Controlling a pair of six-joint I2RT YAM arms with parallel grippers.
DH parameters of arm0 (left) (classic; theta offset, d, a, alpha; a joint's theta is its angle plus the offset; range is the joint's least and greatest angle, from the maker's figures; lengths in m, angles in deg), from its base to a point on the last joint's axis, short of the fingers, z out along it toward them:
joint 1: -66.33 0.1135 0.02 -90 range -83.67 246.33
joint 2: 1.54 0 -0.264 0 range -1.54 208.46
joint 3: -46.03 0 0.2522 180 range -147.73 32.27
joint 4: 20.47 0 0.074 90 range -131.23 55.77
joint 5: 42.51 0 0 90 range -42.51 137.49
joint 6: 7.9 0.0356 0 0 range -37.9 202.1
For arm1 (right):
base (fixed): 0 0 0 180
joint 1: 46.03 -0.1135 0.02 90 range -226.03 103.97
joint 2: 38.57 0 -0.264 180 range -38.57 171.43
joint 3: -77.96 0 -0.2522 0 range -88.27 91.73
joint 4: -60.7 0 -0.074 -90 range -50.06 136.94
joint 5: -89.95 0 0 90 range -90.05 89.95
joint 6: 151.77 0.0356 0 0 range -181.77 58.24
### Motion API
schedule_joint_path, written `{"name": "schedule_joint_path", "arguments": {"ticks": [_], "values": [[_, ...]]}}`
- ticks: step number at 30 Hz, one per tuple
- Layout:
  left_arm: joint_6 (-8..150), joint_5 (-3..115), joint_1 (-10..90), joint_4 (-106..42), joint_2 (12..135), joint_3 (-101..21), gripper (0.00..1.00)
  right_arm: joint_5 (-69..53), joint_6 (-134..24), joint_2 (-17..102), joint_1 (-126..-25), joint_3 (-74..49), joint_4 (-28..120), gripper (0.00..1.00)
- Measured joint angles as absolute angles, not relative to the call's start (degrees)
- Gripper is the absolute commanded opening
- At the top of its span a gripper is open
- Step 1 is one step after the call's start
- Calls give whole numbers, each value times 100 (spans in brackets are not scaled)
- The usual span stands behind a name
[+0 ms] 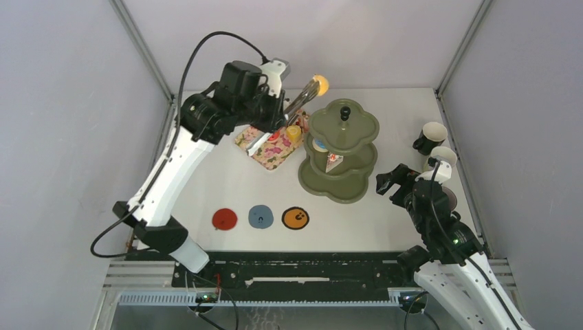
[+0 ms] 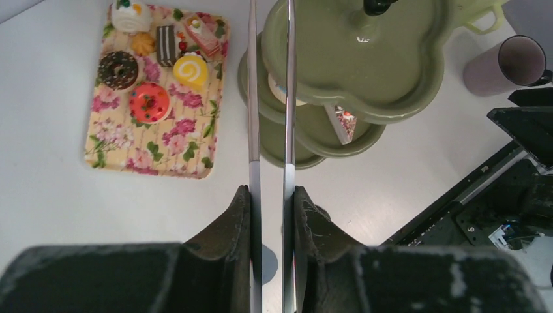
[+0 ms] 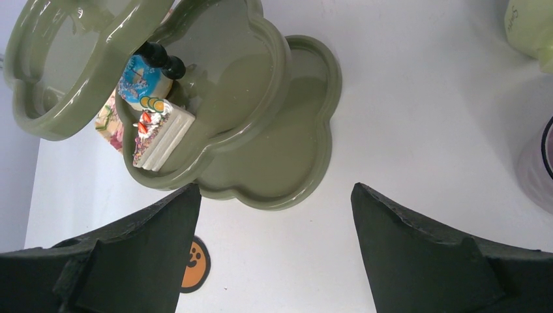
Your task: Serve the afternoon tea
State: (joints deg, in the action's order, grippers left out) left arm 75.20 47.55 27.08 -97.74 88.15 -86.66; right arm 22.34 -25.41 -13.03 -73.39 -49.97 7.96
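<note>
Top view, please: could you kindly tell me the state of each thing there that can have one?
Left gripper: shut on tongs.
Tongs: raised, gripping a yellow treat.
Right gripper: open, empty.
Stand: top tier bare; middle tier holds blue donut and cake slice.
Tray: holds several treats.
Coasters: bare.

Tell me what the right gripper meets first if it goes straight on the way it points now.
Probably the bottom tier of the olive-green stand, which lies straight ahead of the open right gripper. Depth is unclear: it might touch the table just short of the rim instead.
</note>
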Motion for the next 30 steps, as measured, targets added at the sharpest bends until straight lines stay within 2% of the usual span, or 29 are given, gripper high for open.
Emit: {"name": "schedule_joint_path", "arguments": {"ticks": [11, 25, 27, 30], "values": [[7614, 5343, 2595, -9837, 9783, -9322, 0, 2239, -2536, -1301, -7339, -4997, 794, 93], [7616, 5574, 2551, -9964, 9989, -9322, 0, 2232, -2536, -1213, -7339, -4997, 796, 93], [7616, 5572, 2551, -9973, 10006, -9322, 2, 2232, -2536, -1209, -7339, -4997, 796, 93], [7616, 5572, 2547, -10003, 10048, -9322, 11, 2232, -2536, -1209, -7339, -4997, 798, 93]]}}
